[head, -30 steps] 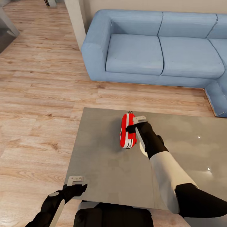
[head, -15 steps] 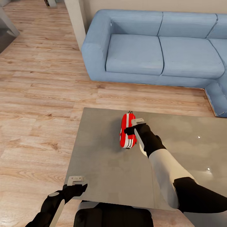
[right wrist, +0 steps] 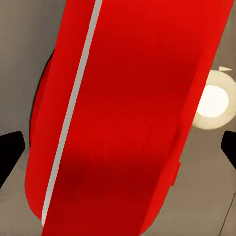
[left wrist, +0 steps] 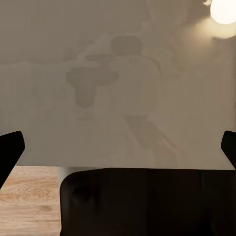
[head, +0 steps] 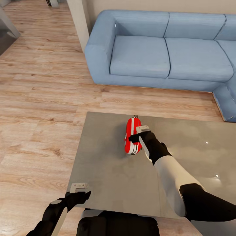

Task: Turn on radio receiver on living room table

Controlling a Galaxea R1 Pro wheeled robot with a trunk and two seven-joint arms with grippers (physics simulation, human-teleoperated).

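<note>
Red rounded radio receiver (head: pixel 132 136) with white stripes lies lengthwise twelve-to-six on the glossy grey tabletop (head: pixel 108 170) — right gripper (head: pixel 134 133), fingers spread and empty, hovering over it.

**A:** so what kind of place is this, a house?

**B:** yeah, looks like a home, living room specifically. Big blue sectional sofa (head: pixel 170 52) along the back with its corner piece turning at the right edge, light wood plank floor (head: pixel 42 98) all around, and a low glossy grey-taupe coffee table (head: pixel 108 170) sitting in front of the sofa.

**A:** anything else homey?

**B:** a beige wall (head: pixel 157 5) behind the sofa, and the surface reflects a round ceiling light (right wrist: pixel 212 101). Also a little red radio (head: pixel 131 136) with white stripes on it. Plus it's all a render, clean sim textures.
</note>
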